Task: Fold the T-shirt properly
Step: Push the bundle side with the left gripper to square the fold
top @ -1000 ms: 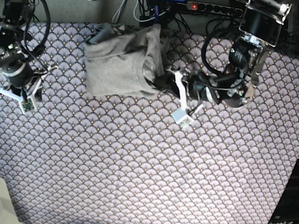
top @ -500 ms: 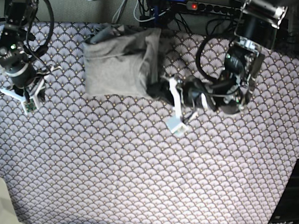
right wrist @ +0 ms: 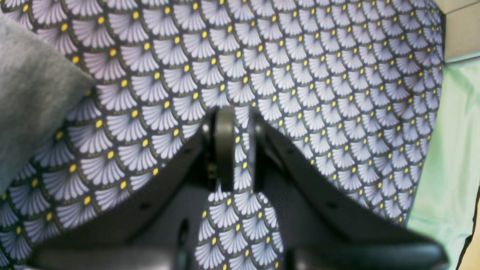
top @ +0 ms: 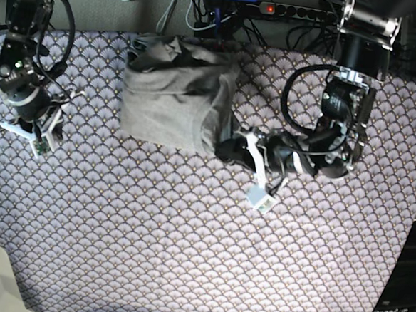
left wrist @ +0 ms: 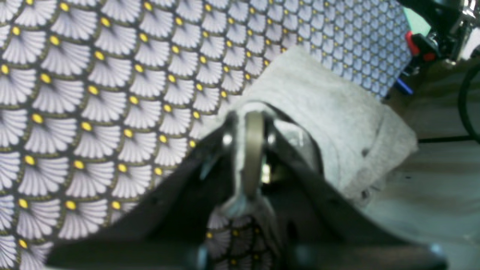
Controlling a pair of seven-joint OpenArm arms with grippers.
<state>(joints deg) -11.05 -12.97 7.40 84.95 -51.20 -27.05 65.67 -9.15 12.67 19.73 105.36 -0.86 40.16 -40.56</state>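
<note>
At the left of the base view the right gripper (top: 40,126) is held low over the patterned cloth (top: 187,254), well apart from the T-shirt, and in its wrist view its jaws are seen almost pressed together with only cloth showing in the narrow gap. The grey T-shirt (top: 173,96) is bunched in a rough folded heap on the cloth near the far edge. At its right lower corner the left gripper (top: 226,144) is seen with jaws pinched on the T-shirt's edge.
</note>
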